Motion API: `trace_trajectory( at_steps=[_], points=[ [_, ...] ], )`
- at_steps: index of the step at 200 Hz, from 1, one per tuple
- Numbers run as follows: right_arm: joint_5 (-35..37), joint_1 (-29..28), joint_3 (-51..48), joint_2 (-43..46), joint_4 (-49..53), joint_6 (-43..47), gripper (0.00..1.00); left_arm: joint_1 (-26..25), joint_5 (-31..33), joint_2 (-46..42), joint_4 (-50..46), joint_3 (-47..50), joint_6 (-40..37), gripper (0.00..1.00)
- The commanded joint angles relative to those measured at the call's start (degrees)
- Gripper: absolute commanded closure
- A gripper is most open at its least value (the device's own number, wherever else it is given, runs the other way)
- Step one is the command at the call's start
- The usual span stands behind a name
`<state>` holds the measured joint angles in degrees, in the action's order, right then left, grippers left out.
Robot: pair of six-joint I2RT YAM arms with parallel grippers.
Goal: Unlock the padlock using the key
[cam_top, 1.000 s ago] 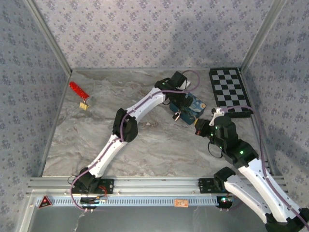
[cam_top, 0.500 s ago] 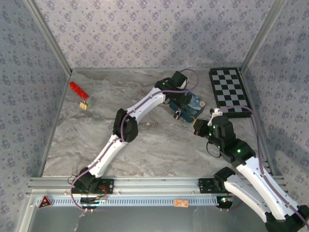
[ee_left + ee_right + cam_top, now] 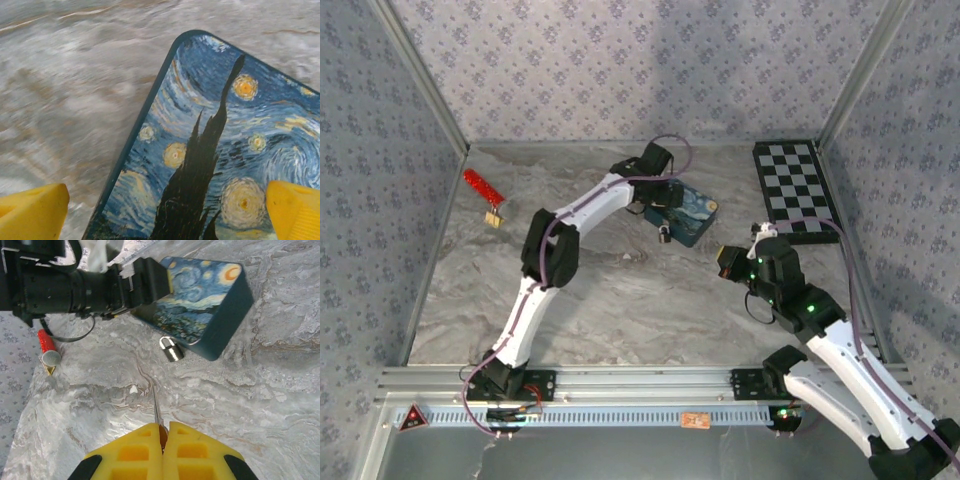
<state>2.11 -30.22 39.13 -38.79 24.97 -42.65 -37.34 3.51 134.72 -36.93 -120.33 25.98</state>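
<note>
The tiny padlock (image 3: 664, 236) hangs at the near side of the blue painted box (image 3: 692, 215), its silver shackle pointing up toward the box. In the right wrist view the padlock (image 3: 171, 349) sits just under the box (image 3: 200, 305). My left gripper (image 3: 670, 208) is over the box's left end. Its yellow fingers are spread wide above the lid (image 3: 215, 150), so the left gripper (image 3: 162, 215) is open. My right gripper (image 3: 725, 260) is to the right of the padlock. The right gripper (image 3: 161, 432) is shut on the key (image 3: 156, 410), whose thin blade points toward the padlock with a gap between them.
A red strip (image 3: 478, 184) with a small gold piece (image 3: 495, 219) lies at the far left by the wall. A checkerboard (image 3: 795, 185) lies at the far right. Patterned walls close in the marbled table (image 3: 520, 290) on three sides.
The left arm has swung left, and the box and padlock have shifted left with it and turned. The right gripper with the key has edged slightly left.
</note>
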Motion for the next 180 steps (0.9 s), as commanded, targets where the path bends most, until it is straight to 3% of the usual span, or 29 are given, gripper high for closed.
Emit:
trace_trajectory(
  at_steps=[1, 79, 153, 164, 180],
  points=[
    [-0.60, 0.27, -0.47, -0.31, -1.30, -0.74, 1.00, 2.78, 4.08, -3.44, -2.35, 9.11, 3.78, 0.01],
    [-2.06, 0.31, 0.42, -3.69, -3.30, -0.59, 1.00, 7.28, 4.55, -20.03, 11.24, 37.67, 15.41, 0.00],
    [-2.86, -0.30, 1.20, -5.96, -4.76, -0.67, 1.00, 7.24, 3.44, -28.11, 21.14, 50.05, 24.78, 0.00],
    [-2.80, -0.44, 1.00, -5.79, -4.56, -0.64, 1.00, 7.02, 1.95, -29.09, 23.05, 50.35, 23.56, 0.00],
    [-2.64, -0.49, 0.88, -5.60, -4.24, -0.59, 1.00, 7.06, -5.86, -29.58, 23.71, 47.67, 19.04, 0.00]
  ],
)
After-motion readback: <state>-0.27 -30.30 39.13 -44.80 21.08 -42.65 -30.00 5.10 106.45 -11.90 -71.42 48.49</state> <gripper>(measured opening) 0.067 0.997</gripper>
